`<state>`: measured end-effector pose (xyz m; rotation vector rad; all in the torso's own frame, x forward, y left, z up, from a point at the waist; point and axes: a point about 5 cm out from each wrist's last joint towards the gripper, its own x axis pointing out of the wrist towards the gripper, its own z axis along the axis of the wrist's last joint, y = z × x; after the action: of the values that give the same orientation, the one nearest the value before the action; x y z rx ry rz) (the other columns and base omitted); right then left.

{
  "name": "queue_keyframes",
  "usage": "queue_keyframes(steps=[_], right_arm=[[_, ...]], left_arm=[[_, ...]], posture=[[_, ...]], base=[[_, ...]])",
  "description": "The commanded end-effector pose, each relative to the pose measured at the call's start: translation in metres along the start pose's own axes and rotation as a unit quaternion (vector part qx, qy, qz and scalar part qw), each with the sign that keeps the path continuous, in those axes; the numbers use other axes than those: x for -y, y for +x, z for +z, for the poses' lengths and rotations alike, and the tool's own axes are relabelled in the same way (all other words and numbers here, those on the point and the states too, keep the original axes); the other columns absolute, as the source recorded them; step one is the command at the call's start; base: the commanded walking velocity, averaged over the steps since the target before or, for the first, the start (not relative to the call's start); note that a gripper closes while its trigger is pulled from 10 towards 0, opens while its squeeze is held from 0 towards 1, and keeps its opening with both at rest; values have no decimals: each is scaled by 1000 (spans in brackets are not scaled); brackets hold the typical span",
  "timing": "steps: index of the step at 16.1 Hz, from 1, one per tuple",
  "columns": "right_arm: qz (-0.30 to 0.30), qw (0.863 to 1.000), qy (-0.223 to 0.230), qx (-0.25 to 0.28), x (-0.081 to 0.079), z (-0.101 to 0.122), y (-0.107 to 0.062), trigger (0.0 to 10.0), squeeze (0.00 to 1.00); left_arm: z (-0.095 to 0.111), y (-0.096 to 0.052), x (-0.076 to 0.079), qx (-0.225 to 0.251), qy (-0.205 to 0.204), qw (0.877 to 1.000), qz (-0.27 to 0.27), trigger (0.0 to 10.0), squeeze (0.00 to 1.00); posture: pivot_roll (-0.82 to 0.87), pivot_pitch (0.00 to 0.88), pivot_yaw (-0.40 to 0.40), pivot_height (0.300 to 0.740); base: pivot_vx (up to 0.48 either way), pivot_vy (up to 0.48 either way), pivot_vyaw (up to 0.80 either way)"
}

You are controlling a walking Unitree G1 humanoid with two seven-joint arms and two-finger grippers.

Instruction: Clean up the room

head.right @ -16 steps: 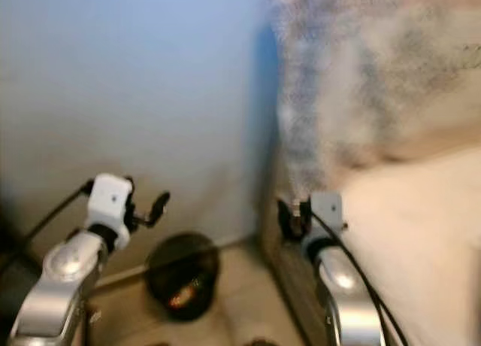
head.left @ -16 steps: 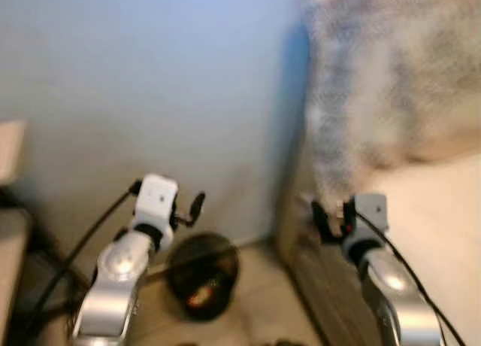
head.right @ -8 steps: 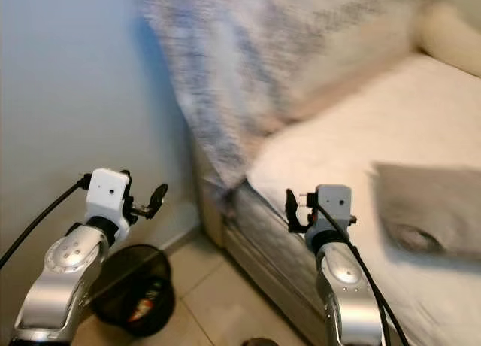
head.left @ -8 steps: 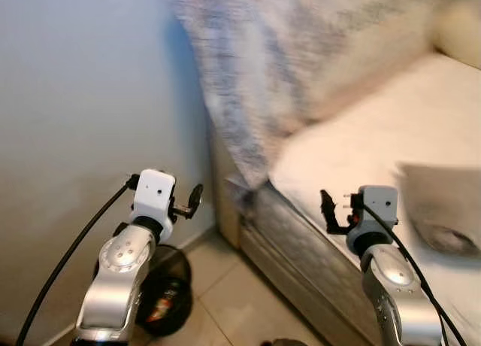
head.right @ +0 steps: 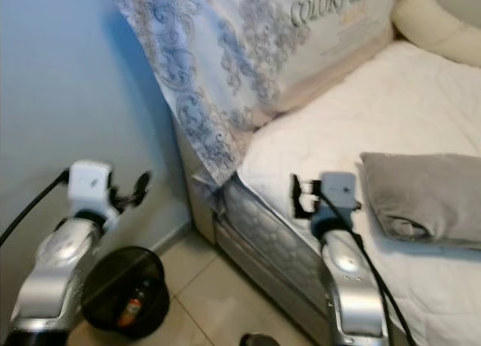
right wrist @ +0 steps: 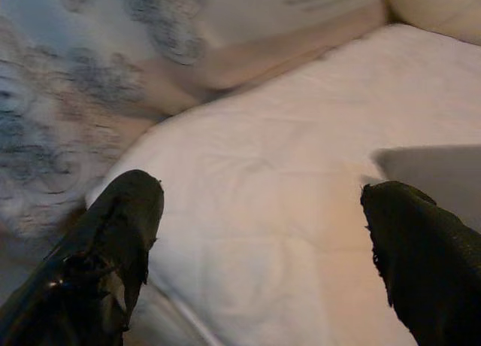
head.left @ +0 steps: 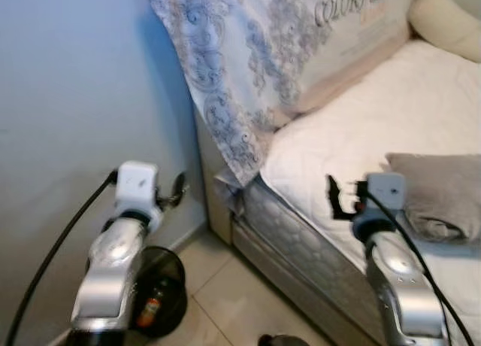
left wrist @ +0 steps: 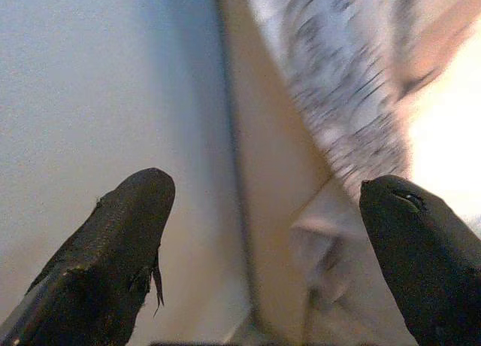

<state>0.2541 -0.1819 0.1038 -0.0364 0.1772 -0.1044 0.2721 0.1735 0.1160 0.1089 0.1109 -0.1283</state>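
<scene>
On bed [head.left: 353, 135], grey cloth [head.left: 440, 192] beside right jaws [right wrist: 263, 241]; both jaws wide, empty.

A home bedroom: quilted mattress [head.left: 353, 135], patterned pillow [head.left: 263, 53], folded grey cloth [head.left: 440, 192], tiled floor [head.left: 225, 308].

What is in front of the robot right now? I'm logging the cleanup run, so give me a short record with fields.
setting: bedroom corner, bed against a blue-grey wall
on bed: patterned pillow propped at the head; folded grey cloth on the white mattress cover
on floor: black waste bin beside the bed, a bottle inside it
left gripper: open, holding nothing, raised near the wall
right gripper: open, holding nothing, raised over the bed edge
</scene>
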Motion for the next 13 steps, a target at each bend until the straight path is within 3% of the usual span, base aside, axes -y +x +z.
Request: queue_keyframes(steps=[1,2,9,13], right_arm=[[-2,1000,5,3,-1,1,1,10000,0],[-5,1000,8,5,-1,2,2,10000,0],[-29,999,21,31,2,6,0,10000,0],[-34,998,28,49,1,9,-3,10000,0]], left_arm=[[-1,-2,-4,0,3,1000,6,10000,408],[0,-2,-4,1,3,1000,5,10000,404],[2,2,-1,8,11,1000,-21,10000,420],[2,3,2,9,11,999,-30,10000,416]], posture=[[-22,0,6,740],[-22,0,6,740],[-30,0,18,740],[-32,0,19,740]], base=[[240,0,0],[251,0,0],[282,0,-800],[316,0,0]])
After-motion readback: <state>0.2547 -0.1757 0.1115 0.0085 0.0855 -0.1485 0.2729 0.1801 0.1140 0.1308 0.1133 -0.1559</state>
